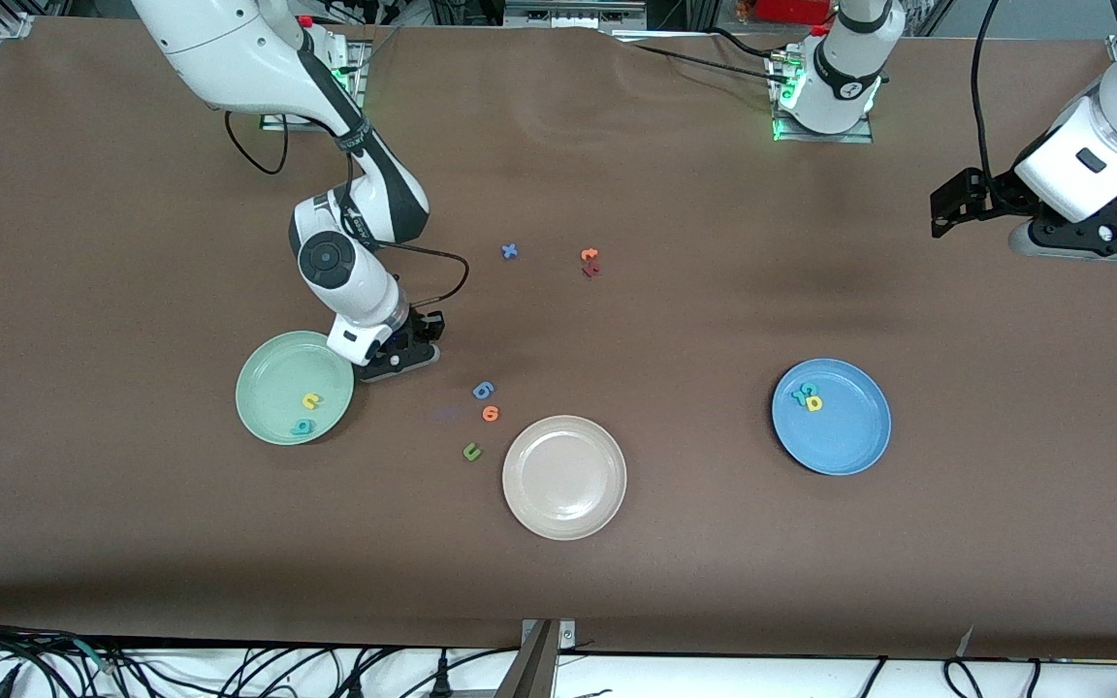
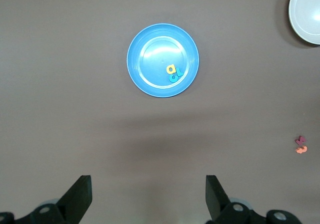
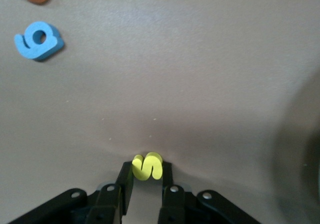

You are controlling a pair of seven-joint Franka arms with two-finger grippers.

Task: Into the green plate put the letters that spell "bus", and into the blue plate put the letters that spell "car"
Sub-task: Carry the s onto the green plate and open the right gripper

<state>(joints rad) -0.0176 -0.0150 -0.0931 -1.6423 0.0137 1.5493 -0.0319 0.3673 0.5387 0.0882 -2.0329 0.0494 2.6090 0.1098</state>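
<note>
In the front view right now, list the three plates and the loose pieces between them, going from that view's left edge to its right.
green plate → olive "u" → blue "6" → orange "6" → beige plate → blue plate

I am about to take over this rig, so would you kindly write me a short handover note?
Right gripper: jaws shut on the yellow "s", at table level beside the green plate.
Left gripper: open, waiting above the table at its own end.
Done: yellow "u" and teal "b" lie in the green plate; the "car" letters sit clustered in the blue plate.
Left: drop the "s" into the green plate.
</note>
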